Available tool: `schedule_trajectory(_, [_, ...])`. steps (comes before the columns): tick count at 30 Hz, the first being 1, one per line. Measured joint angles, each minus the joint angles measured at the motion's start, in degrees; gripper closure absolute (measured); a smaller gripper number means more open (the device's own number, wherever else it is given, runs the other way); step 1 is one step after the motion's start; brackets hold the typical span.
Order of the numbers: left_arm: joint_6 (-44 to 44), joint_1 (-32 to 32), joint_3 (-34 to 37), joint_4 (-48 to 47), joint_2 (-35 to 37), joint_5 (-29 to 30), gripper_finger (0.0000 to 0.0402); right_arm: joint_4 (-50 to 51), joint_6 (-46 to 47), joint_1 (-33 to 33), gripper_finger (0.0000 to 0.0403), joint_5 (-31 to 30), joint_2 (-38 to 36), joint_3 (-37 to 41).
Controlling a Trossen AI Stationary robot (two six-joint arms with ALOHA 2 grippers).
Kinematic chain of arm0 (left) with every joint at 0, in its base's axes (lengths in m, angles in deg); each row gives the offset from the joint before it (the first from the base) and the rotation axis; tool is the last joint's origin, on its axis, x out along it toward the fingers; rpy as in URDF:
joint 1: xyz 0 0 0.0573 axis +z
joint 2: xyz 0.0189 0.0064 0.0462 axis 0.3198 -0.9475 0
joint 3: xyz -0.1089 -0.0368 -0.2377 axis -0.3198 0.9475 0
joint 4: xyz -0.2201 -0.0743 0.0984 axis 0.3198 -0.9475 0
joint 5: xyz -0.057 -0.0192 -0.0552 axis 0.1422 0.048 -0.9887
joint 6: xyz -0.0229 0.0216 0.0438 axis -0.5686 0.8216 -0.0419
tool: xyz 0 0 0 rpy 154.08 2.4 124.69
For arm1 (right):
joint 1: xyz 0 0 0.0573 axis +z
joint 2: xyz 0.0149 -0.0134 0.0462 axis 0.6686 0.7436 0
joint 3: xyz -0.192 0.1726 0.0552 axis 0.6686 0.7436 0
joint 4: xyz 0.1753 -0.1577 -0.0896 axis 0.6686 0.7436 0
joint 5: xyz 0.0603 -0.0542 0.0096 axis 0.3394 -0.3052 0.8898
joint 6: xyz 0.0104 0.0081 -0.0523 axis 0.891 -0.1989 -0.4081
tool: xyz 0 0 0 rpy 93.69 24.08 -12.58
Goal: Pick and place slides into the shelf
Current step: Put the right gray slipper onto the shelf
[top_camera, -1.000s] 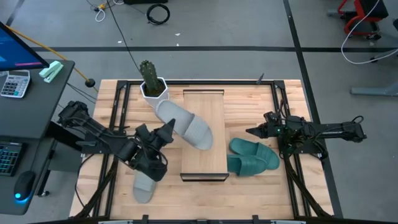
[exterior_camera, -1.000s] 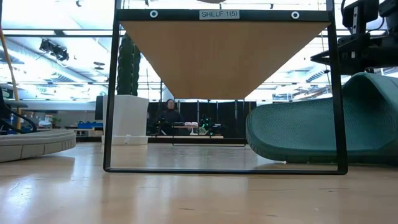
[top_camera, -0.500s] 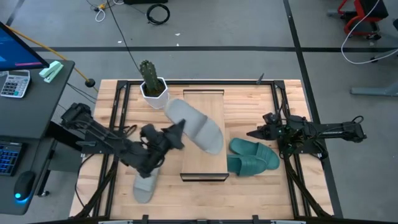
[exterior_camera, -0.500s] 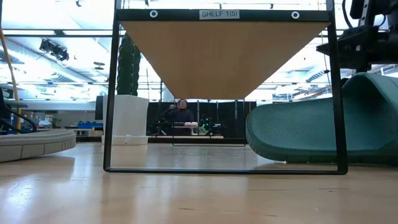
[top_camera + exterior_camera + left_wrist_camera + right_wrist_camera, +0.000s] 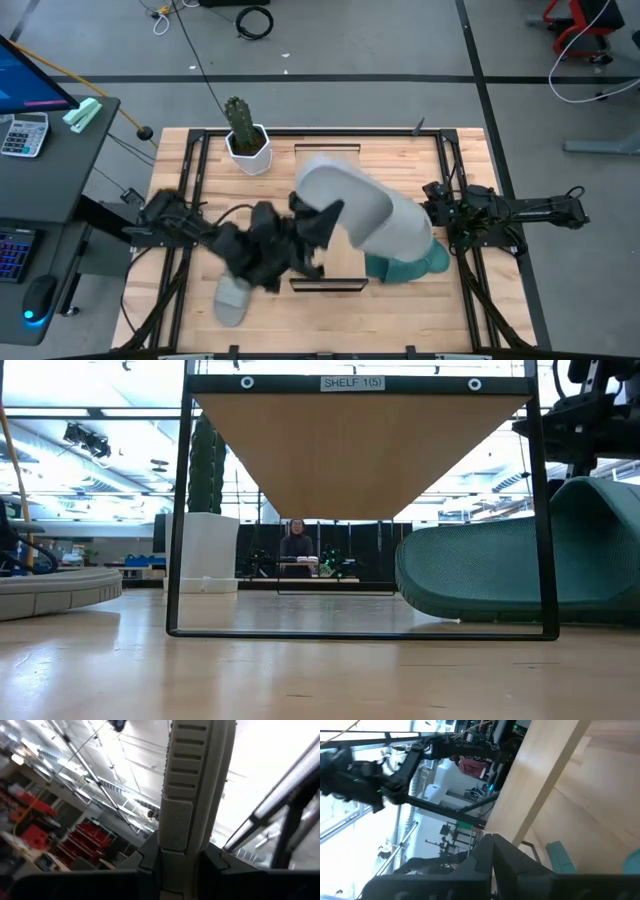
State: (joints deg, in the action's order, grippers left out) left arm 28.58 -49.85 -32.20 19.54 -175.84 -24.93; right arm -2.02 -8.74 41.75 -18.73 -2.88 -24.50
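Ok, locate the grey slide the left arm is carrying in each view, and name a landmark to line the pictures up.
High view: the held grey slide is lifted over the shelf, at centre, gripped by the left tool.
Low view: not in it.
Left wrist view: its ribbed sole runs up the middle.
Right wrist view: not identifiable.
Shared landmark: the shelf's light wood board.

Slatted wooden tabletop, carrying shelf, potted cactus, grey slide, teal slides

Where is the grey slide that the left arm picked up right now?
In the high view, the light grey foam slide is held aloft in the left claw, over the right half of the long light wood shelf, overlapping the teal green slides.
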Motion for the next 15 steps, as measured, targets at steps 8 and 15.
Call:
schedule_trajectory(8, [8.6, -2.7, -19.6, -1.9, -8.5, 1.7, 0.0324, -2.3, 0.0, 0.0, 0.0386, 0.0, 0.0, 0.0])
schedule_trajectory(15, [-1.3, 4.2, -20.1, -1.7, -12.6, 3.6, 0.0324, -3.1, -0.4, 0.0, 0.0386, 0.7, 0.0, -0.5])
